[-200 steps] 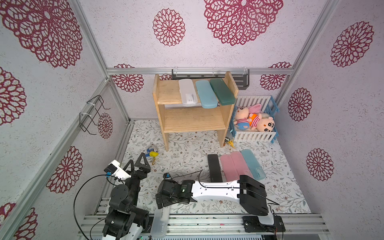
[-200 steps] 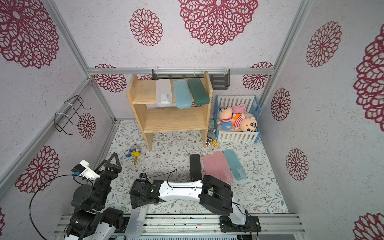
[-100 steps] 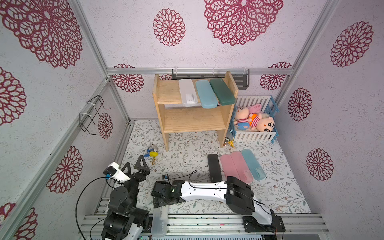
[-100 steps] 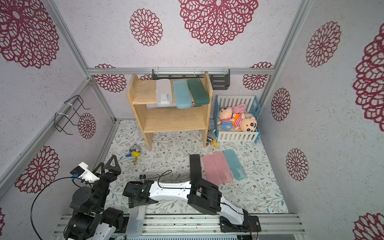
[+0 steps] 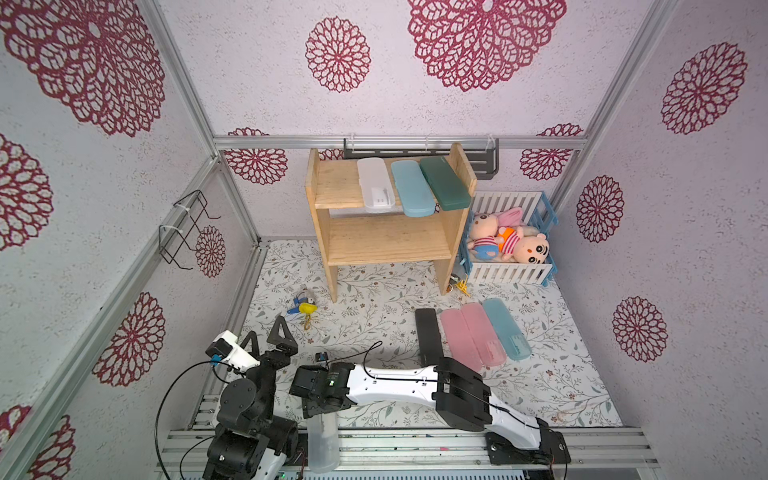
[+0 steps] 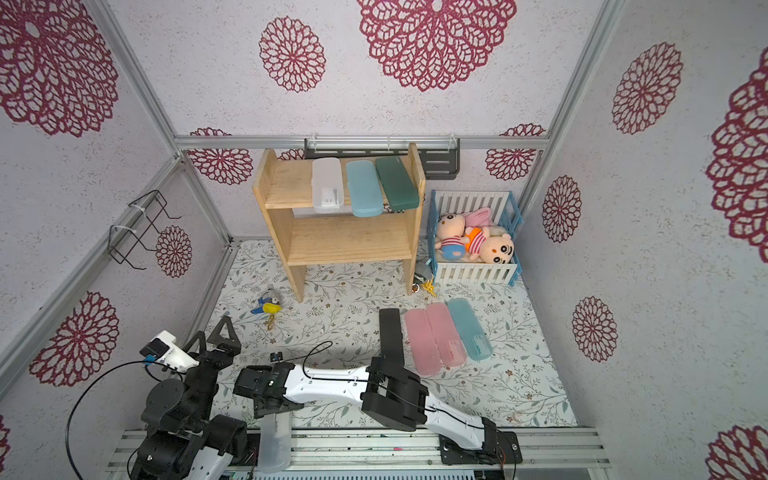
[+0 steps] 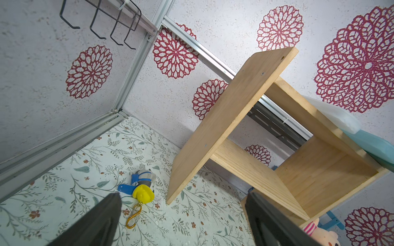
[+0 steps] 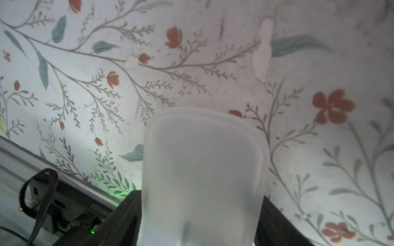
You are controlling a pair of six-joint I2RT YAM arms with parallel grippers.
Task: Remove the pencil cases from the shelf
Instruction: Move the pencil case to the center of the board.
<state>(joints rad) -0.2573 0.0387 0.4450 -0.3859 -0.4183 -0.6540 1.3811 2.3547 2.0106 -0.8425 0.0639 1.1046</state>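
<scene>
The wooden shelf [image 5: 382, 243] [image 6: 345, 243] stands at the back. Its top tier carries a frosted white pencil case [image 5: 375, 183], a light blue one [image 5: 411, 189] and a dark green one [image 5: 442, 180]. On the floor lie a black case [image 5: 428, 336], two pink cases [image 5: 471, 336] and a light blue case [image 5: 505, 328]. My right gripper [image 5: 318, 411] [image 8: 200, 223] is shut on another frosted white case [image 5: 324, 442] [image 8: 202, 170], which reaches over the front rail. At the front left, my left gripper [image 5: 266, 332] [image 7: 182, 200] is open with nothing in it.
A yellow and blue keychain toy [image 5: 305, 307] [image 7: 142, 191] lies left of the shelf's leg. A white-and-blue crate [image 5: 511, 272] of plush toys stands right of the shelf. A dark grey rack [image 5: 484, 160] hangs behind it, and a wire rack [image 5: 187, 228] on the left wall.
The right arm has drawn left and back toward the front rail, with the frosted case in its jaws. The left arm has barely shifted.
</scene>
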